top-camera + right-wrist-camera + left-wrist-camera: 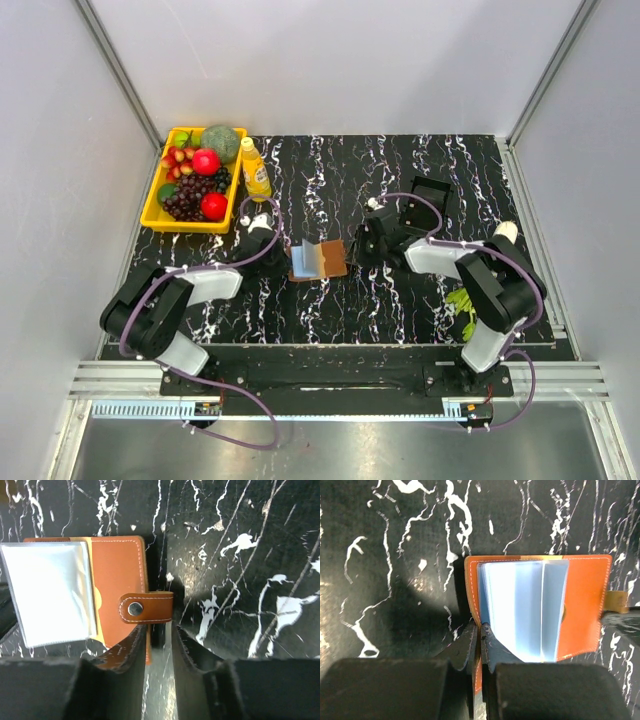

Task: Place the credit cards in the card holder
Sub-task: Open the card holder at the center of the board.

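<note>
Item: one card holder [318, 260], brown stitched leather, roughly square, lying open mid-bench [330, 170] on black white-veined marble-pattern surface. Several clear glossy plastic sleeves [47, 595]; one strap tab [146, 607] with one round metal snap [135, 609]. Left hand [480, 635] pinched onto the cover edge. Right hand [159, 630] narrowly parted just beside the tab, gripping nothing.

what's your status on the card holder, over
Left tool shut on card holder edge. Right tool open at snap strap. Holder open, sleeves showing. No obstruction seen.
</note>
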Controlling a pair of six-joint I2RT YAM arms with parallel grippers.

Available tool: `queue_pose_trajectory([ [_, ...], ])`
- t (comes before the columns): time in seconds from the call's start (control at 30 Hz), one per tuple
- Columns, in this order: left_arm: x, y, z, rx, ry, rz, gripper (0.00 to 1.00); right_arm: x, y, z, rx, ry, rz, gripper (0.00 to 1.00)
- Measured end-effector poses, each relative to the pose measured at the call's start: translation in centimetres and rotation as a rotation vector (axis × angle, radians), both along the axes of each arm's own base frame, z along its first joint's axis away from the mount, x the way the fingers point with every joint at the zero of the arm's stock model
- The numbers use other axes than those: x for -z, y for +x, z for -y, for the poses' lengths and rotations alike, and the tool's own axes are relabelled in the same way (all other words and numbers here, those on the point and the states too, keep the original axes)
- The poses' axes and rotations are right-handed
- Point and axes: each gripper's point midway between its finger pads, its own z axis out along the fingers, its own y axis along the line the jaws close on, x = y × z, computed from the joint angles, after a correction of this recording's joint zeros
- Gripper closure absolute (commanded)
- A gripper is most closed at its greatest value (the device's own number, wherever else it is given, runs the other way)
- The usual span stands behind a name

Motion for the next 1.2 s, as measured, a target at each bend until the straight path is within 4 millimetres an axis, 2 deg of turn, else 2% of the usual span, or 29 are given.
queue_pose_trajectory([
  [0.07, 0.0, -0.6, -0.3, 0.012, 0.020, -0.016, 1.00, -0.9, -0.4, 0.5, -0.009, -0.008, 0.002, 0.60],
  [0.2, -0.1, -1.2, -0.6, 0.028, 0.043, -0.036, 1.00, -5.4, -0.3, 0.1, -0.041, 0.033, 0.056, 0.68],
  [0.33, -0.1, -1.5, -0.8, 0.036, 0.052, -0.046, 1.00, -10.3, 1.1, -2.5, -0.093, 0.088, 0.147, 0.77],
  [0.43, -0.2, -2.0, -1.0, 0.041, 0.058, -0.058, 1.00, -12.0, 0.9, -5.3, -0.153, 0.102, 0.176, 0.78],
  [0.5, -0.4, -2.3, -1.0, 0.046, 0.058, -0.068, 1.00, -12.0, 0.2, -7.4, -0.199, 0.102, 0.172, 0.79],
  [0.63, -1.7, -2.8, -1.1, 0.055, 0.040, -0.053, 1.00, -10.1, -1.0, -10.0, -0.262, 0.063, 0.125, 0.81],
  [0.77, -3.5, -3.0, -0.8, 0.070, 0.011, -0.015, 1.00, -7.6, -1.8, -10.6, -0.290, 0.021, 0.068, 0.81],
  [0.87, -4.1, -3.2, -0.8, 0.080, 0.006, -0.006, 1.00, -6.5, -2.1, -10.7, -0.297, 0.001, 0.043, 0.80],
  [1.2, -3.6, -4.3, -1.1, 0.103, 0.031, -0.043, 1.00, -7.8, -2.3, -11.8, -0.321, 0.004, 0.069, 0.76],
])
